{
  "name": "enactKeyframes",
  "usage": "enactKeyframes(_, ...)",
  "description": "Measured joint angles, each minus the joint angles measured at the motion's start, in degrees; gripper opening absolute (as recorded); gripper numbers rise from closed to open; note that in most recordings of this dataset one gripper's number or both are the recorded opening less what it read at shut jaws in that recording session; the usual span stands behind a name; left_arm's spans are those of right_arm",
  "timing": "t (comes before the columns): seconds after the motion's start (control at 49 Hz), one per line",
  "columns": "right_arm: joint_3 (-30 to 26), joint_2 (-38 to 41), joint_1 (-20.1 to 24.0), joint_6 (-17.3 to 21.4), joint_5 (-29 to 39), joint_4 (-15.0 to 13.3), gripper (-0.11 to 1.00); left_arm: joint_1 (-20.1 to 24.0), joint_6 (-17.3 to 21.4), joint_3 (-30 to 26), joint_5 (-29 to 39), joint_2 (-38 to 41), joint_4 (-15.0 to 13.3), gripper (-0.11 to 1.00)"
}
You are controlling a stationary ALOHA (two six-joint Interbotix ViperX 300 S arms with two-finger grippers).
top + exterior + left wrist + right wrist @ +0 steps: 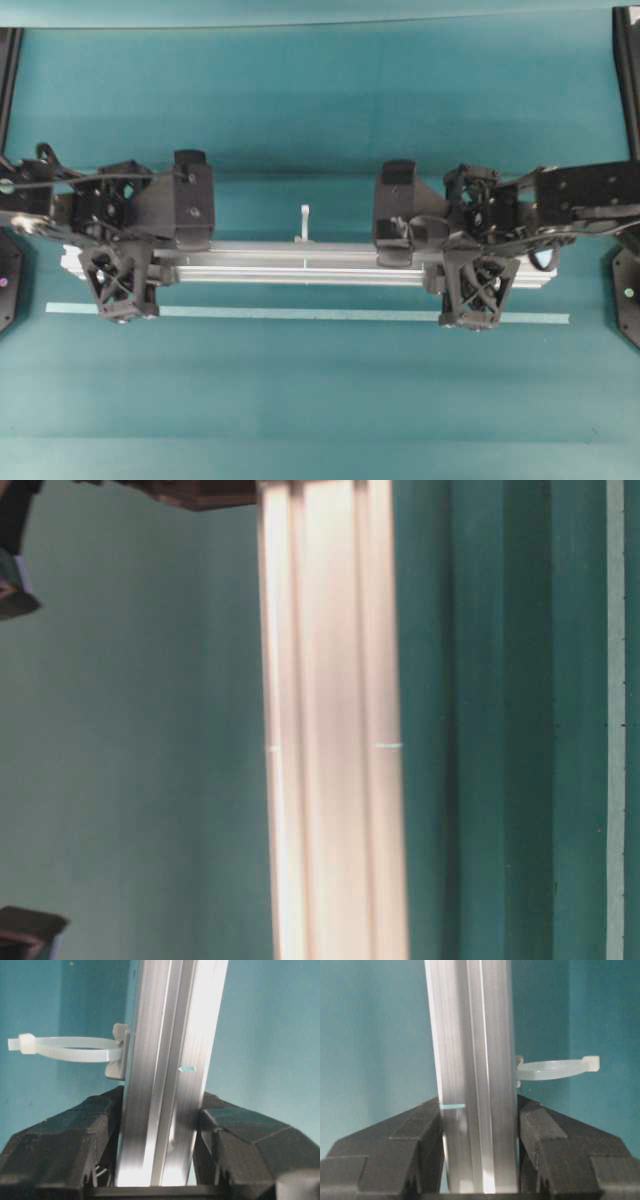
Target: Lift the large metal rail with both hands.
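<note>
The large metal rail (300,265), a long silver grooved bar, spans the middle of the teal table from left to right. My left gripper (125,272) is shut on it near its left end. My right gripper (470,272) is shut on it near its right end. In the left wrist view the rail (170,1060) runs between the black fingers (85,1130), both pads pressed against its sides, at the gripper (160,1110). The right wrist view shows the same grip (479,1110) on the rail (470,1035). Whether the rail is off the table I cannot tell.
A white zip-tie loop (70,1049) sticks out from the rail's far side, also seen at mid-rail as a peg (303,222). A thin pale tape strip (300,314) lies on the table in front of the rail. Black arm bases (628,300) stand at both side edges.
</note>
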Motion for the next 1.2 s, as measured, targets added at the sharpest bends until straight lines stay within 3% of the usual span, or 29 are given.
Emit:
enactKeyframes(0.572, 2.02, 8.26, 0.00, -0.70, -5.27, 0.09, 0.38, 0.00, 0.00, 2.72, -9.84, 9.67, 0.18, 0.37)
enactKeyframes(0.837, 6.15, 9.67, 1.05, -0.62, -12.13, 0.44, 0.38, -0.09, 0.00, 3.43, -12.83, 10.46, 0.18, 0.37)
enactKeyframes(1.205, 7.47, 9.93, 1.14, -0.53, -14.15, 0.53, 0.38, -0.97, -1.14, 5.10, -17.05, 11.69, 0.26, 0.37)
